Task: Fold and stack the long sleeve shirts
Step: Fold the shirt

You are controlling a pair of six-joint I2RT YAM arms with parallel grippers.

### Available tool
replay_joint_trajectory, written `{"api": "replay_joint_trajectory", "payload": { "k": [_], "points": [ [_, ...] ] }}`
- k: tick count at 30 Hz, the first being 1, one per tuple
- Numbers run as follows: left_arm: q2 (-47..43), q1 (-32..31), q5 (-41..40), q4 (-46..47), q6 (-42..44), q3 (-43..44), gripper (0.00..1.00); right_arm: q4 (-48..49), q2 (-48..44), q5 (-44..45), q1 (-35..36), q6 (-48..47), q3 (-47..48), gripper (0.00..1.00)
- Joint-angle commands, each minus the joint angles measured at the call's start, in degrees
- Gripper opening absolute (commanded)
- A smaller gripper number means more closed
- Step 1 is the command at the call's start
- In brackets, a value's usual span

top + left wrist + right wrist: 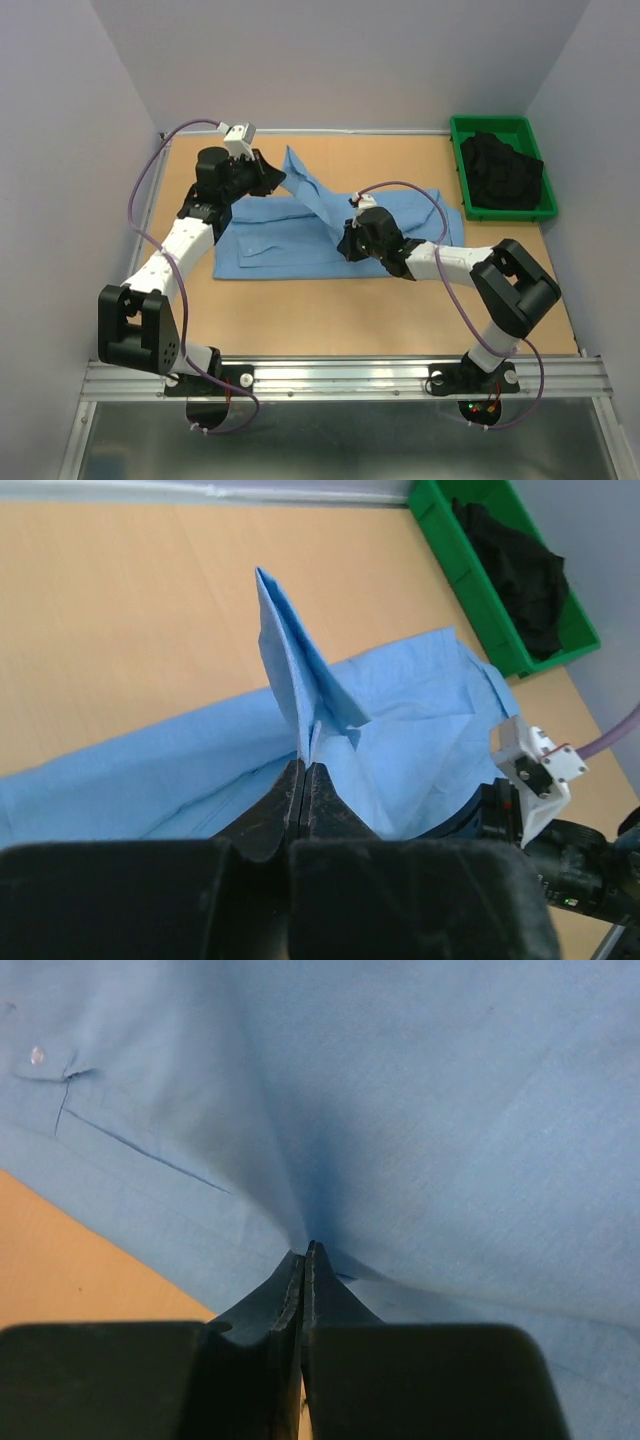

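A light blue long sleeve shirt [300,245] lies partly folded across the middle of the table. One sleeve [308,188] stretches diagonally from the back left toward the middle. My left gripper [272,176] is shut on that sleeve's end, and in the left wrist view the cloth [295,675] stands up in a peak out of my left gripper [306,765]. My right gripper [350,240] is shut on the shirt near its middle; the fabric [400,1110] puckers into my right gripper [306,1250].
A green bin [500,165] holding dark cloth [498,170] stands at the back right corner. Grey walls close the table on three sides. Bare wood [400,310] shows in front of the shirt, near the arm bases.
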Motion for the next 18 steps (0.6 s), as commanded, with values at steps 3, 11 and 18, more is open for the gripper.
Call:
{"api": "replay_joint_trajectory", "payload": {
  "k": [3,11,18],
  "points": [
    [0.3,-0.8,8.4,6.8,5.6,8.0,0.0,8.5,-2.0,5.7,0.6,12.8,-2.4,0.01],
    [-1.8,-1.7,16.4,10.4,9.0,7.1,0.0,10.8,-3.3,13.9,0.6,31.9,-6.1,0.01],
    [-3.3,-3.3,21.3,13.2,8.8,5.9,0.0,16.9,-3.9,16.9,0.6,39.8,-7.4,0.09]
  ]
}}
